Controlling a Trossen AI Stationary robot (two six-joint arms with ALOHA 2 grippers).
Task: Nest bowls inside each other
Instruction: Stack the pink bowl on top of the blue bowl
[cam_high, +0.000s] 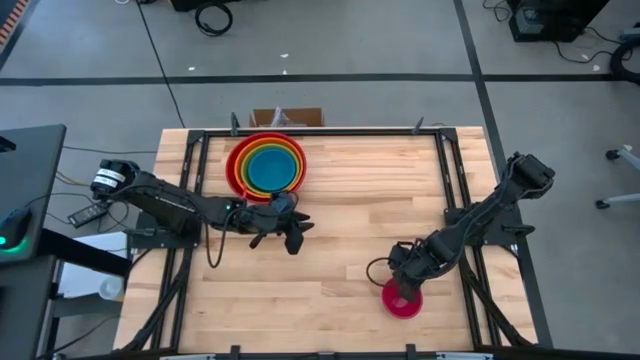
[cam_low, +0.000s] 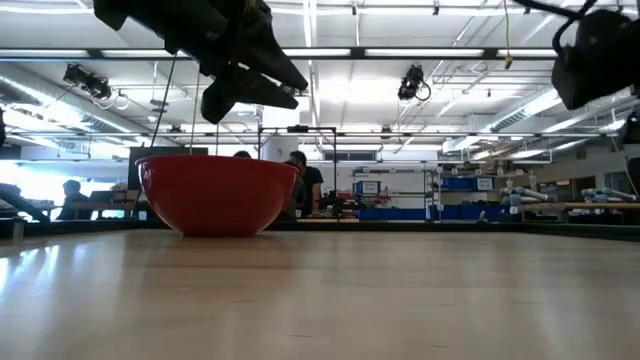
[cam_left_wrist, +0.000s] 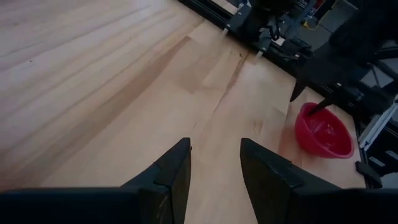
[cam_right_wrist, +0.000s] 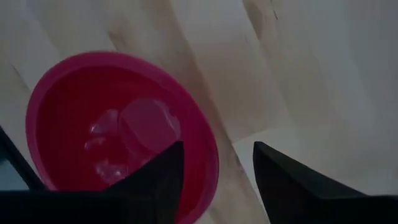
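A stack of bowls (cam_high: 265, 165) rests on its base at the table's far left: red outermost, then orange, lime green and blue inside. In the low view only its red wall (cam_low: 218, 195) shows. The small magenta pink bowl (cam_high: 404, 302) sits upright near the table's near right. My right gripper (cam_right_wrist: 217, 174) hangs open over its rim (cam_right_wrist: 208, 165), pointing down, with one finger (cam_right_wrist: 158, 180) above the inside and the other (cam_right_wrist: 292, 180) outside. My left gripper (cam_high: 290, 235) hovers open just near of the stack, with nothing between its fingers (cam_left_wrist: 214, 168).
Black frame rails (cam_high: 200, 200) run along the table's left and right sides (cam_high: 455, 180) and its far edge. A cardboard box (cam_high: 287, 117) sits beyond the far edge. Bare wood (cam_high: 340, 220) lies between the stack and the pink bowl.
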